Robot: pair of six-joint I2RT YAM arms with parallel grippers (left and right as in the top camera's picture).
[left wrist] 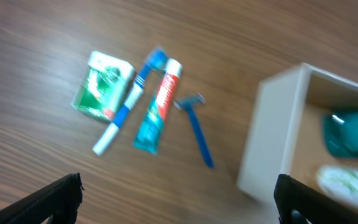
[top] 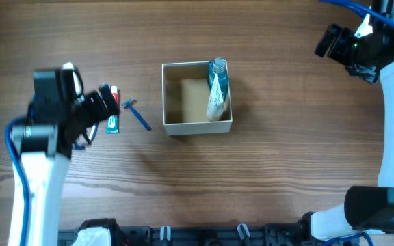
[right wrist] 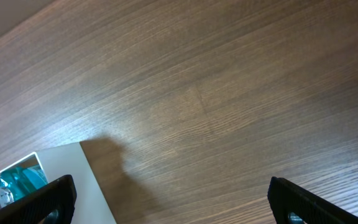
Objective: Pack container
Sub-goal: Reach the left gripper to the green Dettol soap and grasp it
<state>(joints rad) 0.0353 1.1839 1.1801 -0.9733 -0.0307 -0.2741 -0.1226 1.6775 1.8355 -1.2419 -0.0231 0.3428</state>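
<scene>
**Both grippers spread wide, nothing held**

The left gripper (left wrist: 179, 204) hangs above the desk (left wrist: 36, 37), tilted downward, its fingers far apart and empty. Just ahead of it lie a small green box (left wrist: 102, 85), a toothbrush (left wrist: 126, 106), a toothpaste tube (left wrist: 158, 107) and a blue razor (left wrist: 197, 127). The container (left wrist: 261, 143) stands ahead to its right, with a teal bottle (left wrist: 350, 134) inside. The right gripper (right wrist: 173, 205) is also wide and empty, with the container well away to its left.

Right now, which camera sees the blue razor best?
The left wrist view: the razor shows whole and large, only a little blurred. Overhead shows it too, but tiny. The right wrist view misses it completely.
</scene>
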